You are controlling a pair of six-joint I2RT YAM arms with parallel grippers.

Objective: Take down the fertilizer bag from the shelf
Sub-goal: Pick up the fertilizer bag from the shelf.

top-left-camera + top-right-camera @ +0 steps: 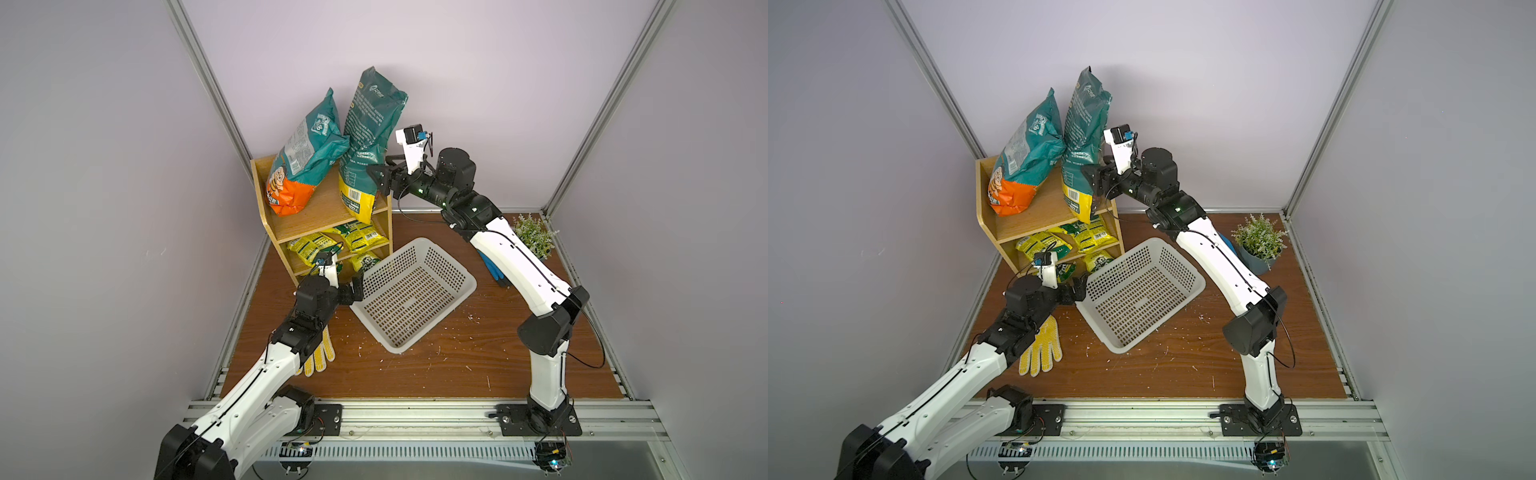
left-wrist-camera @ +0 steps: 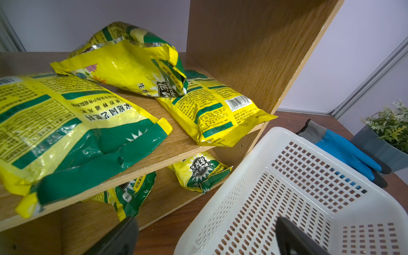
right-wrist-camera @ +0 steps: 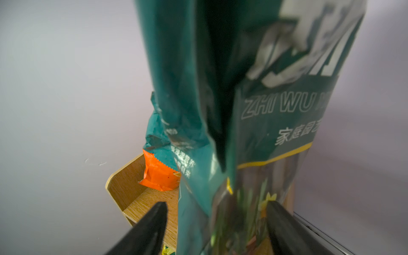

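Stage of the task: approach made, grasp not yet made. The fertilizer bag (image 1: 365, 137), teal above and yellow at its base, is seen standing on the top tier of the shelf (image 1: 322, 203), at the right end, with its yellow lower corner at the near edge of the board. It is flanked on the left by an orange-and-teal bag (image 1: 307, 153), against which its upper part is touching. The right gripper (image 1: 380, 166) is held at the bag's right side, low on the pack. In the right wrist view the fingers (image 3: 150, 227) are shown spread wide with the bag between them and a gap visible on at least one side; nothing is judged to be gripped. The left gripper (image 1: 355, 289) is shown fully spread and empty, low down, just beside the far left rim of the white basket (image 1: 449, 262). Small yellow packets (image 1: 357, 237) are left lying on the lower tiers. Remaining, as judged: the jaws are to be closed on the bag, and the bag is to be lifted clear of the shelf and set down.
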